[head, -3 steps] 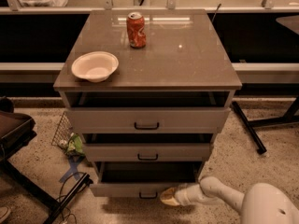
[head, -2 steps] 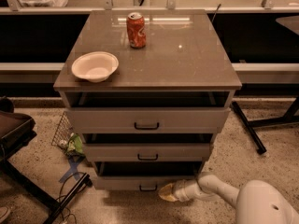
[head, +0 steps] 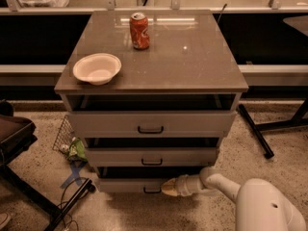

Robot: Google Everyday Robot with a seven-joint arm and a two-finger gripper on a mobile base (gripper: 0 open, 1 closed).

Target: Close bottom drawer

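The bottom drawer (head: 126,185) is the lowest of three grey-beige drawers and stands slightly out of the cabinet, with a dark gap above its front. Its small black bar handle (head: 151,191) shows just left of my gripper. My gripper (head: 168,187) is at the end of a white arm coming from the lower right, and its tan tip is against the drawer front on the right of the handle. The middle drawer (head: 151,156) and the wider top drawer (head: 150,123) also stand partly out.
On the cabinet top (head: 192,57) stand a red soda can (head: 139,31) and a white bowl (head: 97,68). A wire basket with green litter (head: 70,146) lies on the floor at left, by a dark chair (head: 14,143). A black table leg (head: 255,131) is at right.
The bottom drawer has moved back toward the cabinet, and my gripper has moved with it, staying against its front. The can and bowl have not moved.
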